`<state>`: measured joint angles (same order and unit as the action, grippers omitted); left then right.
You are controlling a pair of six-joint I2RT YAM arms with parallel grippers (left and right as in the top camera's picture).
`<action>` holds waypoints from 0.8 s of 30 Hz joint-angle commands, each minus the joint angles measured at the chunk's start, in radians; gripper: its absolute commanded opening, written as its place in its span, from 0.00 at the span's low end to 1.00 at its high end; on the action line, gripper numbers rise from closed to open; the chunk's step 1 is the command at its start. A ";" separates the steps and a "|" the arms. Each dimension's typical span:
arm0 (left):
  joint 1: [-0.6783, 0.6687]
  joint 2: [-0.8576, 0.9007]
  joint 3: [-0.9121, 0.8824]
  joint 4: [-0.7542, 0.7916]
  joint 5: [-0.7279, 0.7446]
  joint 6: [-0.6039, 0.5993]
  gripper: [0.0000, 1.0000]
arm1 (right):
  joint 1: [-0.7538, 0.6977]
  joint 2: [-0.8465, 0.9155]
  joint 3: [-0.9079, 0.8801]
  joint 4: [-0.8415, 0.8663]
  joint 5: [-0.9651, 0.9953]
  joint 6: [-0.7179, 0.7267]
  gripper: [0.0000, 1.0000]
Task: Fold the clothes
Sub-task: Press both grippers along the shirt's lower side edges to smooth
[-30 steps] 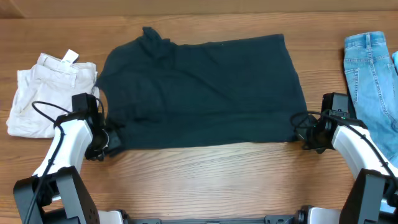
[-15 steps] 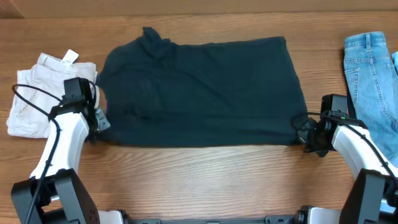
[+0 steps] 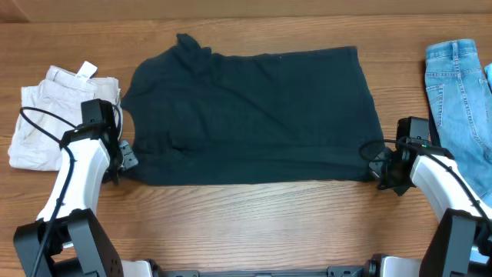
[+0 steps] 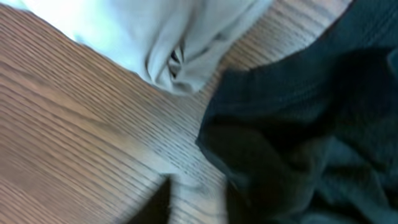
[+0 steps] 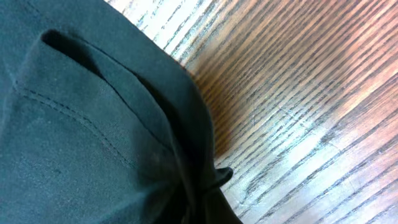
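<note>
Overhead: the T-shirt [image 3: 254, 115] lay flat on the bench [image 3: 254, 223]. The right fingers [image 3: 382, 171] pinched its near corner, probably to tension the hem for folding. Whether the left fingers [image 3: 127, 159] gripped the opposite corner could not be told.

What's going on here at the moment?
Both arms are working on the dark T-shirt, which lies spread out on the table. The right gripper is shut on its near right corner. The left gripper sits at the near left corner; whether it has a grip is unclear. Off to the sides lie beige shorts and jeans.
</note>
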<state>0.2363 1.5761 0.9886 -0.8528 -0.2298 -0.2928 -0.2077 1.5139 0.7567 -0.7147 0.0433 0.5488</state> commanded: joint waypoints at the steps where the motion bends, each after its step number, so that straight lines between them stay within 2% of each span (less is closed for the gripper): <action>1: 0.001 -0.048 0.023 0.006 -0.030 -0.032 0.06 | -0.002 0.005 0.020 0.002 0.031 0.000 0.05; 3: 0.021 -0.105 0.023 0.051 -0.069 -0.053 0.06 | -0.002 0.005 0.020 0.002 0.031 0.000 0.05; 5: 0.049 -0.145 0.029 0.068 -0.040 -0.047 0.04 | -0.002 0.005 0.020 0.002 0.031 0.000 0.05; 7: 0.059 -0.179 0.035 0.045 0.027 0.023 0.04 | -0.002 0.005 0.020 0.002 0.031 0.000 0.05; 10: 0.040 -0.209 0.034 -0.031 0.202 0.087 0.04 | -0.002 0.005 0.020 0.002 0.031 0.000 0.05; 13: -0.008 -0.207 -0.038 -0.034 0.269 0.087 0.04 | -0.002 0.005 0.020 0.002 0.031 0.000 0.05; 18: -0.053 -0.183 -0.209 0.203 0.275 0.076 0.07 | -0.002 0.005 0.020 0.002 0.031 0.000 0.05; 24: -0.052 -0.035 -0.246 0.534 0.203 0.092 0.11 | -0.002 0.005 0.020 0.002 0.031 0.000 0.05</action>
<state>0.1848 1.4681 0.7513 -0.4179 0.0193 -0.2279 -0.2077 1.5143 0.7567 -0.7166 0.0452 0.5491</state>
